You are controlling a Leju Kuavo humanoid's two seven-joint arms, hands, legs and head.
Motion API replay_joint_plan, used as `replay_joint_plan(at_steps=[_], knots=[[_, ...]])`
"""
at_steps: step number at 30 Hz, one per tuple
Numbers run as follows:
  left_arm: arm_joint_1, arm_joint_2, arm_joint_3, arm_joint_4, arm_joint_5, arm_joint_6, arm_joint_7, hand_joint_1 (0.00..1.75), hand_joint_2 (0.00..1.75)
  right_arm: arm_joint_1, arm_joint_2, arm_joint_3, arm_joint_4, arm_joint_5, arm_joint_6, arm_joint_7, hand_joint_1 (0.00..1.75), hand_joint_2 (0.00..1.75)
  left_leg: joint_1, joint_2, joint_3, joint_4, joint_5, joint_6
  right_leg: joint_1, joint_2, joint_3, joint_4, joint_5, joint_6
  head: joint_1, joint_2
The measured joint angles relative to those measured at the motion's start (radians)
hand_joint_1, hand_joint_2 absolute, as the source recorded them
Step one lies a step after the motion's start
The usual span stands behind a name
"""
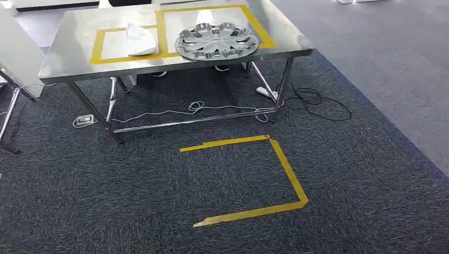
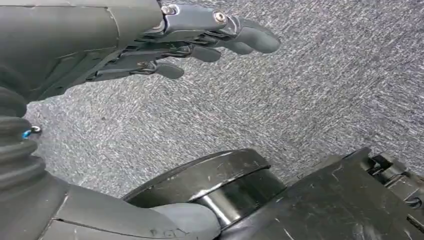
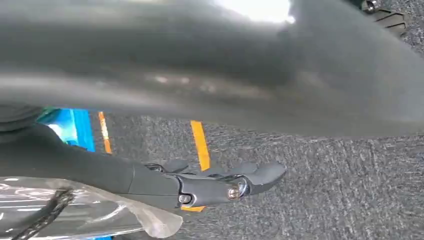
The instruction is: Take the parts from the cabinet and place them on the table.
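The steel table [image 1: 74, 58] stands ahead of the robot across the dark carpet [image 1: 132, 201], a silver hubcap [image 1: 216, 40] and a white bagged part [image 1: 141, 39] lying in its yellow-taped squares. The left hand [image 2: 200, 42] hangs over carpet, fingers loosely extended, holding nothing. The right hand [image 3: 215, 182] looks much the same (the clear plastic [image 3: 90, 215] beside it may not be gripped; I can't tell). Both hands are low and well apart from the table.

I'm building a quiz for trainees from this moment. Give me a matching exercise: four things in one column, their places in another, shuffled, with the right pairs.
Things:
1. hubcap
2. white bag
3. power strip
4. yellow tape outline

Places:
A. on the carpet under the table's right end
B. on the carpet in front of the table
C. on the table, right yellow square
D. on the table, left yellow square

Pairs: 1-C, 2-D, 3-A, 4-B
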Motion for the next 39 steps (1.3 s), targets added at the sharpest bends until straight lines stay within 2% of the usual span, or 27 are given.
replay_joint_plan(at_steps=[1,3,4,5,7,8,9,10,11,12,14,16,18,20,21,23,24,25,26,29,30,31,32,34,35,37,39], knots=[[-0.001,0.0,0.0,0.0,0.002,0.0,0.0,0.0,0.0,0.0,0.0,-0.002,0.0,-0.001,0.002,-0.002,0.0,0.0,0.007,-0.001,-0.002,-0.005,0.004,0.005,-0.003,0.001,-0.019,0.04,-0.032,0.009,0.006,0.0],[-0.001,0.0,0.001,-0.001,0.005,0.001,-0.001,0.0,0.0,0.002,0.0,-0.006,0.0,-0.003,0.008,-0.002,0.0,0.0,0.014,0.004,-0.008,-0.005,0.006,0.003,-0.017,-0.001,-0.09,0.197,-0.102,0.026,0.008,0.0],[-0.001,0.001,0.002,-0.001,0.005,0.001,-0.001,0.0,0.0,0.002,-0.001,-0.01,0.0,-0.005,0.009,-0.002,0.0,0.0,0.017,0.009,-0.009,-0.005,0.005,0.001,-0.024,-0.001,-0.126,0.27,-0.124,0.034,0.008,0.0],[-0.001,0.002,0.003,-0.001,0.005,0.001,-0.001,0.0,0.0,0.003,-0.001,-0.012,0.0,-0.007,0.01,-0.002,0.0,0.0,0.022,0.013,-0.007,-0.004,0.003,-0.005,-0.031,-0.002,-0.143,0.298,-0.12,0.041,0.008,0.0],[-0.002,0.002,0.006,-0.001,0.005,0.002,0.0,0.0,0.0,0.005,-0.001,-0.016,0.0,-0.008,0.01,-0.002,0.0,0.0,0.035,0.022,0.0,-0.002,-0.005,-0.019,-0.044,-0.007,-0.102,0.217,-0.05,0.059,0.008,0.0],[-0.003,-0.001,0.007,0.0,0.005,-0.001,-0.004,0.0,0.0,0.004,-0.002,-0.018,0.0,-0.009,0.01,-0.002,0.0,0.0,0.044,0.03,0.006,0.003,-0.013,-0.031,-0.053,-0.016,-0.055,0.119,0.003,0.069,0.007,0.0],[0.0,-0.014,0.007,0.0,0.005,-0.003,-0.006,0.0,0.0,0.003,-0.002,-0.019,-0.001,-0.009,0.01,-0.003,0.0,0.0,0.046,0.035,0.007,0.016,-0.025,-0.046,-0.059,-0.044,-0.013,0.023,0.039,0.082,0.009,0.0],[0.004,-0.014,0.006,0.0,0.005,-0.005,-0.006,0.0,0.0,-0.003,0.009,-0.019,0.003,-0.009,0.012,-0.003,0.0,0.0,0.041,0.04,0.002,0.026,-0.036,-0.06,-0.039,-0.076,-0.007,0.013,0.01,0.089,0.031,0.0],[0.004,-0.024,0.006,0.0,0.003,-0.008,-0.008,0.0,0.0,-0.008,0.003,-0.019,-0.002,-0.009,0.011,-0.003,0.0,0.0,0.039,0.05,-0.004,0.038,-0.043,-0.067,-0.044,-0.066,-0.003,0.009,0.007,0.052,0.037,0.0],[0.005,-0.024,0.006,0.0,0.004,-0.008,-0.008,0.0,0.0,-0.011,0.005,-0.019,-0.002,-0.009,0.012,-0.003,0.0,0.0,0.037,0.06,-0.004,0.038,-0.045,-0.069,-0.042,-0.053,-0.012,0.015,0.006,0.039,0.025,0.0],[0.004,-0.023,0.006,0.0,0.006,-0.007,-0.008,0.0,0.0,-0.004,0.004,-0.019,-0.002,-0.011,0.012,-0.003,0.0,0.0,0.04,0.075,-0.001,0.039,-0.051,-0.074,-0.04,-0.037,-0.02,0.027,0.0,0.026,0.022,0.0],[0.004,-0.029,0.006,0.0,0.005,-0.007,-0.008,0.0,0.0,0.001,0.004,-0.02,-0.002,-0.011,0.011,-0.003,0.0,0.0,0.045,0.054,-0.018,0.093,-0.097,-0.079,-0.038,-0.026,-0.019,0.026,-0.001,0.008,0.018,0.0],[0.003,-0.029,0.006,0.0,0.006,-0.008,-0.01,0.0,0.0,-0.002,0.004,-0.02,-0.002,-0.011,0.011,-0.005,0.0,0.0,0.042,0.038,-0.103,0.268,-0.181,-0.076,-0.03,-0.01,-0.022,0.026,0.0,-0.003,0.017,0.0],[-0.003,-0.032,0.006,0.0,0.008,-0.01,-0.013,0.0,0.0,0.0,0.004,-0.021,-0.002,-0.011,0.011,-0.006,0.0,0.0,0.038,0.033,-0.166,0.391,-0.21,-0.066,-0.019,0.005,-0.021,0.026,-0.001,-0.008,0.018,0.0],[-0.004,-0.034,0.006,0.0,0.008,-0.01,-0.013,0.0,0.0,0.0,0.004,-0.021,-0.002,-0.011,0.011,-0.006,0.0,0.0,0.035,0.032,-0.166,0.385,-0.19,-0.058,-0.013,0.015,-0.019,0.026,-0.001,-0.011,0.018,0.0],[-0.003,-0.037,0.006,0.0,0.007,-0.01,-0.012,0.0,0.0,0.0,0.004,-0.022,-0.002,-0.011,0.011,-0.006,0.0,0.0,0.024,0.023,-0.12,0.253,-0.087,-0.027,0.0,0.044,-0.016,0.026,0.002,-0.015,0.018,0.0],[-0.002,-0.037,0.006,0.0,0.006,-0.01,-0.011,0.0,0.0,0.0,0.004,-0.022,-0.002,-0.011,0.011,-0.006,0.0,0.0,0.015,-0.001,-0.09,0.168,-0.037,-0.006,0.005,0.056,-0.015,0.026,0.003,-0.017,0.018,0.0],[-0.001,-0.033,0.006,0.0,0.006,-0.01,-0.01,0.0,0.0,-0.001,0.008,-0.023,-0.002,-0.01,0.012,-0.006,0.0,0.0,0.008,-0.047,-0.073,0.12,-0.026,0.02,0.002,0.064,-0.018,0.025,0.005,-0.019,0.021,0.0],[0.001,-0.037,0.006,0.0,0.006,-0.01,-0.009,0.0,0.0,-0.003,0.007,-0.024,-0.003,-0.01,0.012,-0.008,0.0,0.0,0.015,-0.046,-0.073,0.1,-0.022,0.017,0.008,0.078,-0.023,0.029,0.007,-0.019,0.027,0.0],[-0.001,-0.038,0.006,0.0,0.006,-0.01,-0.009,0.0,0.0,0.004,0.008,-0.026,-0.003,-0.01,0.014,-0.008,0.0,0.0,0.009,-0.026,-0.067,0.077,-0.022,0.006,0.0,0.099,-0.037,0.022,0.02,-0.001,0.021,0.0],[0.0,-0.043,0.006,0.0,0.006,-0.01,-0.009,0.0,0.0,0.004,0.005,-0.027,-0.003,-0.01,0.013,-0.008,0.0,0.0,0.026,-0.012,-0.062,0.058,-0.01,-0.006,0.003,0.1,-0.04,0.027,0.017,-0.001,0.02,0.0],[0.0,-0.041,0.006,0.0,0.006,-0.01,-0.009,0.0,0.0,0.005,0.005,-0.029,-0.003,-0.011,0.012,-0.008,0.0,0.0,0.025,-0.004,-0.058,0.049,-0.005,-0.008,0.008,0.056,-0.054,0.045,-0.004,0.008,0.026,0.0],[0.001,-0.042,0.006,0.0,0.005,-0.01,-0.009,0.0,0.0,0.002,0.005,-0.03,-0.003,-0.011,0.012,-0.007,0.0,0.0,0.026,0.009,-0.059,0.048,-0.003,-0.006,0.003,0.032,-0.078,0.096,-0.043,0.016,0.035,0.0],[0.004,-0.041,0.006,0.0,0.008,-0.01,-0.009,0.0,0.0,-0.002,0.005,-0.034,-0.003,-0.011,0.013,-0.007,0.0,0.0,0.025,0.04,-0.061,0.048,-0.004,-0.007,-0.01,0.01,-0.147,0.254,-0.117,0.033,0.037,0.0],[0.004,-0.04,0.006,0.0,0.008,-0.01,-0.009,0.0,0.0,0.0,0.005,-0.035,-0.003,-0.011,0.013,-0.007,0.0,0.0,0.025,0.052,-0.061,0.049,-0.004,-0.007,-0.016,0.005,-0.167,0.305,-0.13,0.041,0.037,0.0],[0.004,-0.04,0.006,0.0,0.008,-0.01,-0.009,0.0,0.0,0.004,0.005,-0.035,-0.003,-0.011,0.013,-0.007,0.0,0.0,0.028,0.072,-0.059,0.049,-0.008,-0.012,-0.024,-0.002,-0.143,0.271,-0.092,0.051,0.037,0.0],[0.004,-0.04,0.006,0.0,0.008,-0.01,-0.009,0.0,0.0,0.005,0.001,-0.036,-0.004,-0.011,0.014,-0.007,0.0,0.0,0.032,0.09,-0.051,0.05,-0.014,-0.021,-0.03,-0.022,-0.056,0.116,-0.017,0.058,0.037,0.0]])
